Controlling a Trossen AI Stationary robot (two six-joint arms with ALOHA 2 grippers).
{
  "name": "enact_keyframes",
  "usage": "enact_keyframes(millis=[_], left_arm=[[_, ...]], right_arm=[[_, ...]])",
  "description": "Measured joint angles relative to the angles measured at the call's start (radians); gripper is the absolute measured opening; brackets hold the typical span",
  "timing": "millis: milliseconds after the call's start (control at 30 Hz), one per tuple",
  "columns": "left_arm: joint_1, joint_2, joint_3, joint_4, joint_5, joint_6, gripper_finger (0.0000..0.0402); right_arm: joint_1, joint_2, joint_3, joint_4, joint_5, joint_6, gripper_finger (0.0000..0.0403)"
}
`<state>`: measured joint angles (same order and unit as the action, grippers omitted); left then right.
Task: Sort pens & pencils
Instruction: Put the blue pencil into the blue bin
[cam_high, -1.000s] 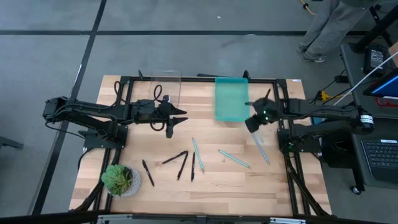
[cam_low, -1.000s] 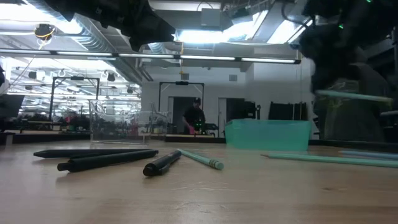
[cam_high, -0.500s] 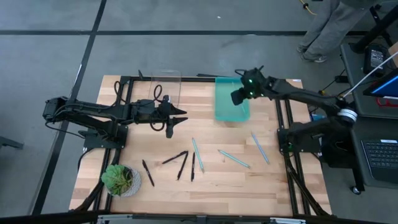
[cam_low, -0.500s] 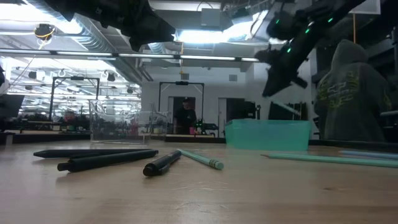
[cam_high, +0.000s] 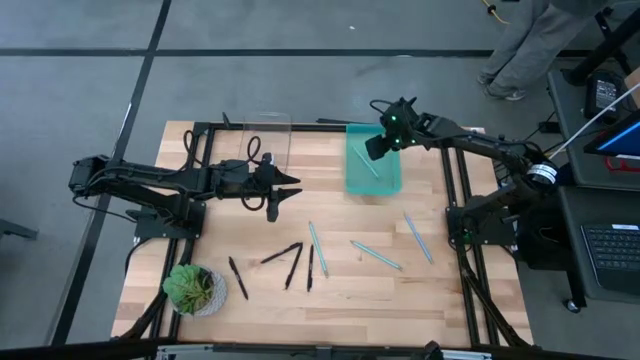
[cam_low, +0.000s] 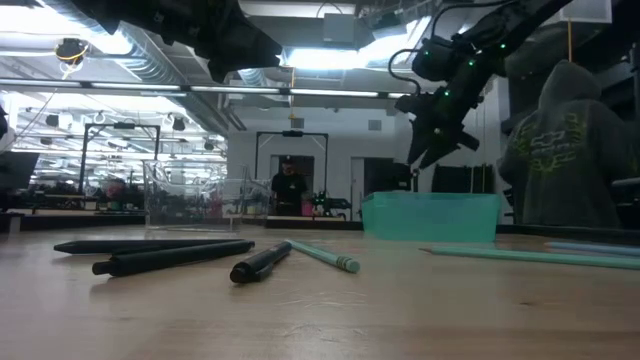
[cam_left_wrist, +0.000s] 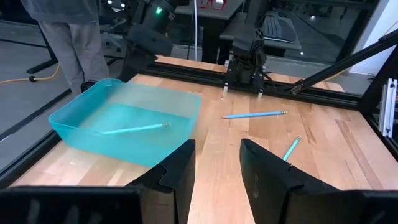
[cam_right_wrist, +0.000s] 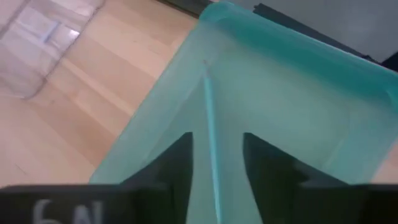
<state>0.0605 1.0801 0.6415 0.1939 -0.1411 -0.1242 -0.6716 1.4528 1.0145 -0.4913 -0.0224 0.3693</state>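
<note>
My right gripper (cam_high: 372, 150) hangs open over the teal bin (cam_high: 372, 180) at the table's far side. A light blue stick (cam_right_wrist: 210, 118) lies on the bin's floor below its fingers, apart from them. Three more light blue sticks (cam_high: 317, 247) (cam_high: 376, 255) (cam_high: 418, 238) lie flat on the table, right of centre. Several black sticks (cam_high: 293, 266) lie flat left of them. My left gripper (cam_high: 285, 190) waits open above the table, left of the bin, with nothing between its fingers (cam_left_wrist: 177, 177).
A clear container (cam_high: 262, 140) stands at the far edge, left of the teal bin. A small potted plant (cam_high: 193, 288) sits at the near left corner. A person (cam_high: 520, 50) stands beyond the table's far right corner. Bare wood lies along the near edge.
My right gripper has carried a light blue stick from the table's right side up and toward the far edge, to above the teal bin, and has let it go. The stick now lies inside the bin.
</note>
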Motion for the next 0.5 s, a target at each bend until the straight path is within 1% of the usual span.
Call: enact_keyframes(millis=[100, 200, 333, 400, 500], left_arm=[[0.0, 0.0, 0.0, -0.001, 0.0, 0.0, 0.0121], [0.0, 0.0, 0.0, -0.001, 0.0, 0.0, 0.0121], [0.0, 0.0, 0.0, -0.001, 0.0, 0.0, 0.0121], [0.0, 0.0, 0.0, -0.001, 0.0, 0.0, 0.0121], [0.0, 0.0, 0.0, -0.001, 0.0, 0.0, 0.0121]], right_arm=[[0.001, -0.016, 0.0, -0.046, -0.009, -0.003, 0.0175], [0.01, -0.06, 0.0, -0.11, -0.026, 0.012, 0.0177], [0.018, -0.167, 0.0, -0.254, -0.026, 0.019, 0.0163], [0.033, -0.232, -0.002, -0.335, -0.023, 0.055, 0.0154], [0.093, -0.326, -0.03, -0.421, -0.018, 0.123, 0.0143]])
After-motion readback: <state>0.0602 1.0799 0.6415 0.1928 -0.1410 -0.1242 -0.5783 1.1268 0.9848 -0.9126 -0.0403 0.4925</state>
